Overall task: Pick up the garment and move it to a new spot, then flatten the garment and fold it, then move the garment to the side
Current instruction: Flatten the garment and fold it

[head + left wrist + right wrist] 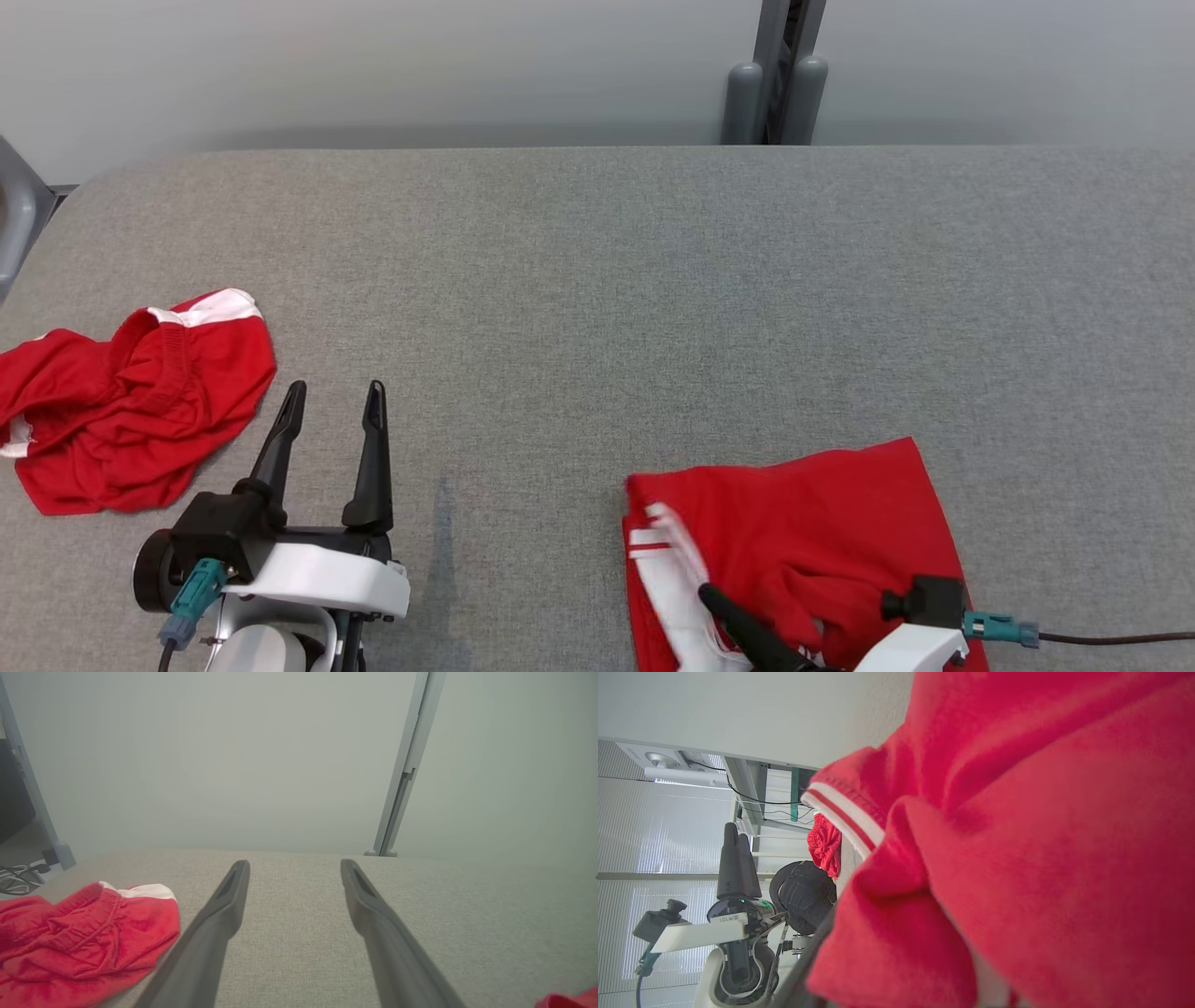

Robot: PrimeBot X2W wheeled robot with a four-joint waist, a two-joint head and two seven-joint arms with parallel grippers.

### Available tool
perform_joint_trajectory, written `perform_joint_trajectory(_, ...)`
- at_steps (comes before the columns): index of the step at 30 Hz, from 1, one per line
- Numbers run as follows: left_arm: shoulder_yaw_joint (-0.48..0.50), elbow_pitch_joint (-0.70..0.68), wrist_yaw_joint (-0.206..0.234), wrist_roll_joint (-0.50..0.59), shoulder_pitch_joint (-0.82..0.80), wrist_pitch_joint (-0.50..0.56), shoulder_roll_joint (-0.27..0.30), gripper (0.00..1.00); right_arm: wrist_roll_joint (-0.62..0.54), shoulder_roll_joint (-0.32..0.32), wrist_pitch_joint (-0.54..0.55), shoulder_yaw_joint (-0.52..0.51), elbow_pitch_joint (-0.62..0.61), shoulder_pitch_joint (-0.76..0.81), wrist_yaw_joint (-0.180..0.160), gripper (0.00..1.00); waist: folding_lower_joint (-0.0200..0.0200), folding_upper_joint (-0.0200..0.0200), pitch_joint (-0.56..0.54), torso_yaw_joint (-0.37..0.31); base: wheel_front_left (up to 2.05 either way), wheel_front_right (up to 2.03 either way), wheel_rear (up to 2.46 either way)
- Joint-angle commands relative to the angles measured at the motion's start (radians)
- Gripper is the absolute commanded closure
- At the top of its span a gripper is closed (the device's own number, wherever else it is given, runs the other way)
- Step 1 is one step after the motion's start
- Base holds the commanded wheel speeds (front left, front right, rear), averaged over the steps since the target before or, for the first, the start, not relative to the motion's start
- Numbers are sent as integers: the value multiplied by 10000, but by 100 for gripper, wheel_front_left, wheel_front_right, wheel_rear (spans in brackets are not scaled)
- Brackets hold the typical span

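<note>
Shirt: the red shirt (803, 532) with white trim lies part folded on the table (597, 280), low on the robot's right side.
Shirt shape: its long side runs from the near edge toward the far edge. The white trim is on its left side.
Right gripper: the right gripper (747, 635) is at the near end of the shirt, with 1 dark finger lying on the cloth. In the right wrist view red cloth (1017, 858) is bunched very close in front of the camera. I cannot tell if the fingers are pinching it.
Left gripper: the left gripper (331, 406) hangs over bare table, fingers spread wide, holding nothing.
Which arm is nearer: the right arm, by far. The shirt is well off to the right of the left fingers.
Other cloth: red shorts (131, 401) lie crumpled just left of the left gripper.
Next move, my guess: the right gripper has to open wider and move off the shirt.
</note>
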Motion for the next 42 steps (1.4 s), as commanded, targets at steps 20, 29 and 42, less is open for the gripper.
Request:
perform_joint_trajectory(20, 134, 305, -10, -60, 56, -42, 37, 0, -1805, -4, 3025, -1047, -4767, 773, 22, 0, 0, -1, -415, -398, 0, 0, 0)
perform_joint_trajectory(29, 95, 173, 10, -78, 0, -42, 32, 0, -3326, -4, 2609, -3938, -6105, -887, 22, 0, 0, -1, -432, -467, 0, 0, 0)
perform_joint_trajectory(42, -150, -753, 132, -358, -171, -42, 34, 0, -7188, -2631, -2073, -3842, -3512, -1618, 19, 0, 0, -1, -27, -534, 0, 0, 0)
